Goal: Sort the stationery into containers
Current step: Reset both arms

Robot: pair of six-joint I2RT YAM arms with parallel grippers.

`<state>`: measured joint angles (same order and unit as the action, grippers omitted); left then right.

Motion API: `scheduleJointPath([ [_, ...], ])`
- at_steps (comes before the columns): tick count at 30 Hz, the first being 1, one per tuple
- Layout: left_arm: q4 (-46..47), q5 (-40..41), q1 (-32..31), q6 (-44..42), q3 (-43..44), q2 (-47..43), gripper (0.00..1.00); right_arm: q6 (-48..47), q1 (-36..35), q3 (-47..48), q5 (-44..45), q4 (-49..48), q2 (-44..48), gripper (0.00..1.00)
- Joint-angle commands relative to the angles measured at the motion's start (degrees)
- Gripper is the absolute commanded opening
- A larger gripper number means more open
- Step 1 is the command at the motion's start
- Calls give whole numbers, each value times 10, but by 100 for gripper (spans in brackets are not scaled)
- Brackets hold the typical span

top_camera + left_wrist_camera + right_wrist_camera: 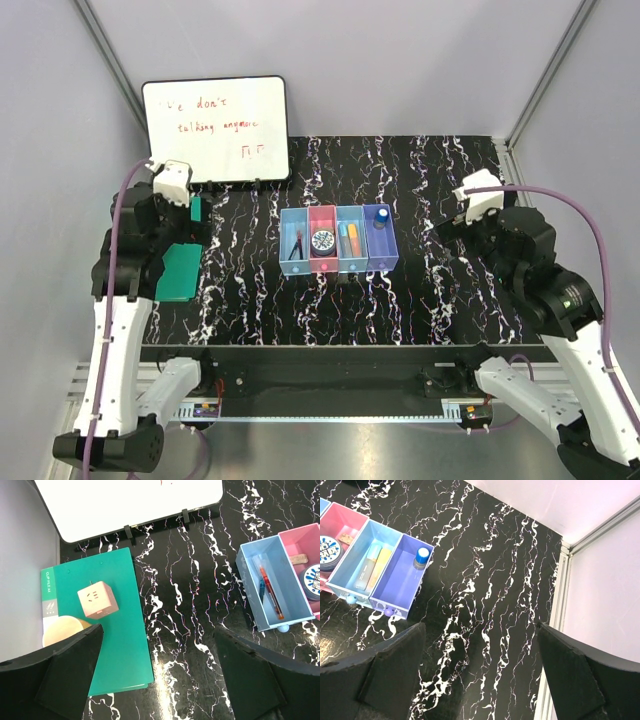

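Four joined bins (338, 268) sat at the middle of the worktop (440, 300), the tape roll (322, 240) in the pink one, the blue-capped cylinder (382, 216) in the purple. A whiteboard (216, 130) stood back left.

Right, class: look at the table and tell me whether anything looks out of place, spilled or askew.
Nothing is spilled: the pens, tape roll and blue-capped cylinder are all inside the bins. One oddity: a pinkish cube sits skewed on the green folder, left of the bins.

Bins (338, 267) stand centred on the table (450, 300), notebook (180, 272) left, whiteboard (215, 130) behind it.
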<state>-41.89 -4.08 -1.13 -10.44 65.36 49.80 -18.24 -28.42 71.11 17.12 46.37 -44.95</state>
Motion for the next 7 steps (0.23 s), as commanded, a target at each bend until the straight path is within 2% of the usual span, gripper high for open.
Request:
scheduleJointPath([
  [1,16,8,2,16,9,1,99,12,-1,2,7,-8,-5,100],
  [7,16,2,2,12,7,0,99,7,-1,-1,9,-6,-11,100],
])
